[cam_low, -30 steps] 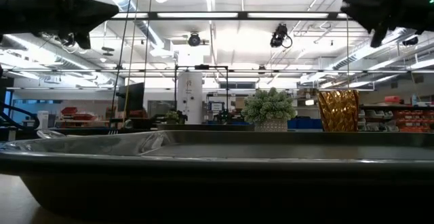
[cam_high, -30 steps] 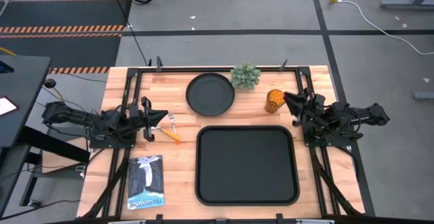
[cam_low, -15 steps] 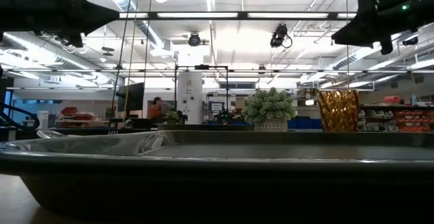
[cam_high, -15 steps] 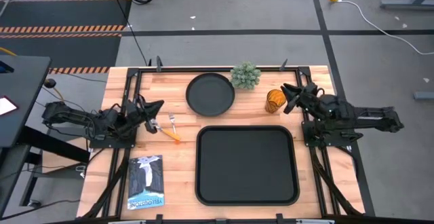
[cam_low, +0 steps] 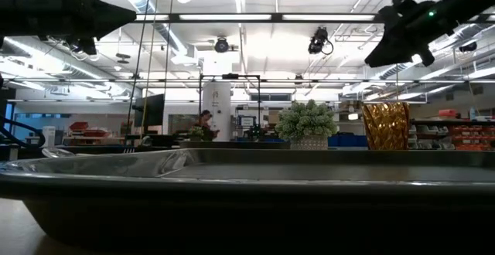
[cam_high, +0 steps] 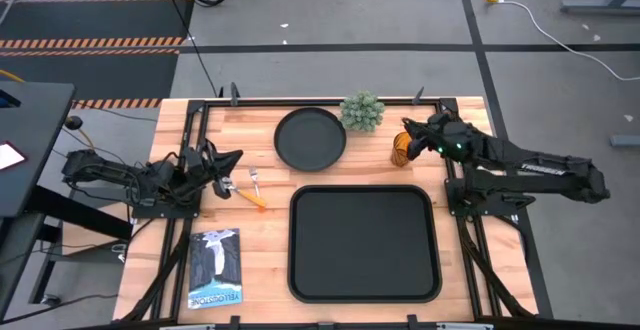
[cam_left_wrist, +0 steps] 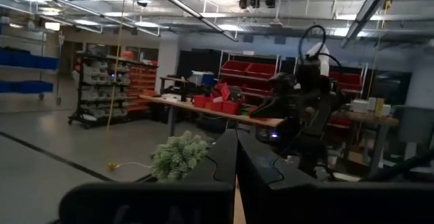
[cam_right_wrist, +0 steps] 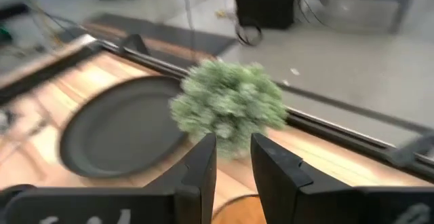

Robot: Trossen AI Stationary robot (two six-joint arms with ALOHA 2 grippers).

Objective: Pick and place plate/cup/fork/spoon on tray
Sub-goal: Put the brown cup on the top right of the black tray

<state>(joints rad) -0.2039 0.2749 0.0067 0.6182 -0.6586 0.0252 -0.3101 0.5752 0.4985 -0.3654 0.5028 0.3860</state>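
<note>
1. Four things wait outside the tray, and none is on it yet: the cup, the plate, the fork and the spoon.
2. The right gripper is above the cup, near the right edge of the table, just beside the small green plant. In the right wrist view its two fingers stand a little apart with nothing between them, and the orange rim of the cup shows just under them.
3. The cup looks thin, light and translucent, probably plastic, with a patterned wall. It seems stiff enough but easy to tip or to squeeze out of shape. A good hold would be one finger inside and one outside the rim, or across the body with a soft grip.
4. The plate lies flat behind the tray. It looks rigid and low, so only its raised rim offers a hold.
5. The fork and the spoon lie on the wood left of the tray, close to each other. They are thin and light; the orange handle is probably the best place to pinch.
6. The left gripper hovers near the cutlery; its fingers are pressed together and empty.
</note>
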